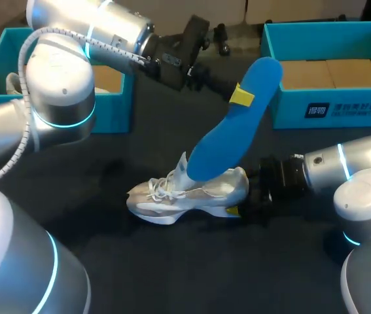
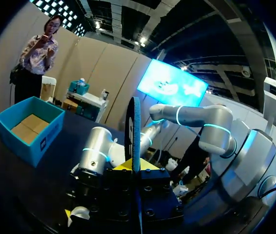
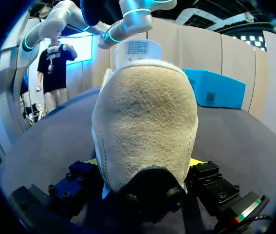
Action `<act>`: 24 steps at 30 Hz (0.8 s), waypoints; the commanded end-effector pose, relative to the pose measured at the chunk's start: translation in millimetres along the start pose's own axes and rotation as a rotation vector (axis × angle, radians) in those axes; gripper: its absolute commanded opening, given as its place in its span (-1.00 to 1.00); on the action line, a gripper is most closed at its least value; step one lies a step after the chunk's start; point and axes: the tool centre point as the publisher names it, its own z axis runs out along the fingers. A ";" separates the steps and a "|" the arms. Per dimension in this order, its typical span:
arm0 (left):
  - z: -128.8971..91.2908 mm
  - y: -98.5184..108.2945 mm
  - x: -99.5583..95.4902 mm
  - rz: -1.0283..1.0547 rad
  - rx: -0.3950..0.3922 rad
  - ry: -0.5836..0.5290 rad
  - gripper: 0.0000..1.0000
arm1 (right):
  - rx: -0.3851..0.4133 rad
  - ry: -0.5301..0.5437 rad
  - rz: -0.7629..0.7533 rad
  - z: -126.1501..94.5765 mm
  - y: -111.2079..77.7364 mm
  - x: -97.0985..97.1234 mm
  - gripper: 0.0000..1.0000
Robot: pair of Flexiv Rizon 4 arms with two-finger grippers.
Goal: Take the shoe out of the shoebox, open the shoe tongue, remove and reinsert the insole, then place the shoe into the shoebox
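**Insole lifted from the held shoe**

The left claw (image 1: 241,96) is clenched on the blue insole (image 1: 228,137) near its upper end. The insole's lower end is in plain view above the shoe (image 1: 172,195). The right claw (image 1: 240,198) grips the shoe's heel from both sides, and the heel covers most of its fingers. The shoe stands on the dark table (image 1: 172,275), with bare surface in front of it. Both blue boxes (image 1: 290,108) (image 1: 116,108) sit well apart at the far edge.
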 end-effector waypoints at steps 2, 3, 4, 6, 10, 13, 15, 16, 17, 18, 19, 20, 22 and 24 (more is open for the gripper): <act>0.3 0.6 0.2 0.000 0.002 0.000 -1.00 | 0.002 -0.003 0.000 5.7 -3.4 1.1 -1.00; 0.3 0.6 0.2 0.000 0.002 0.000 -1.00 | 0.002 -0.003 0.000 5.7 -3.4 1.1 -1.00; 0.3 0.6 0.2 0.000 0.002 0.000 -1.00 | 0.002 -0.003 0.000 5.7 -3.4 1.1 -1.00; 0.3 0.6 0.2 0.000 0.002 0.000 -1.00 | 0.002 -0.003 0.000 5.7 -3.4 1.1 -1.00; 5.4 -9.7 17.8 -0.073 0.081 -0.030 -1.00 | 0.002 -0.003 0.000 5.7 -3.4 1.1 -1.00; 10.0 -22.4 28.4 -0.124 0.145 -0.054 -1.00 | 0.002 -0.003 0.000 5.7 -3.4 1.1 -1.00; 11.9 -32.1 34.6 -0.147 0.187 -0.062 -1.00 | 0.002 -0.003 0.000 5.7 -3.4 1.1 -1.00; 12.5 -37.6 37.3 -0.163 0.219 -0.062 -1.00 | 0.002 -0.003 0.000 5.7 -3.4 1.1 -1.00; 12.5 -43.2 41.0 -0.179 0.240 -0.058 -1.00 | 0.002 -0.003 0.000 5.7 -3.4 1.1 -1.00; 12.0 -47.8 43.9 -0.179 0.255 -0.067 -1.00 | 0.002 -0.003 0.000 5.7 -3.4 1.1 -1.00; 11.4 -52.7 46.6 -0.186 0.277 -0.068 -1.00 | 0.002 -0.003 0.000 5.7 -3.4 1.1 -1.00; 10.6 -57.4 49.4 -0.204 0.294 -0.064 -1.00 | 0.002 -0.003 0.000 5.7 -3.4 1.1 -1.00; 8.9 -65.7 52.1 -0.209 0.317 -0.070 -1.00 | 0.002 -0.003 0.000 5.7 -3.4 1.1 -1.00; 7.4 -74.7 55.6 -0.236 0.344 -0.062 -1.00 | 0.002 -0.003 0.000 5.7 -3.4 1.1 -1.00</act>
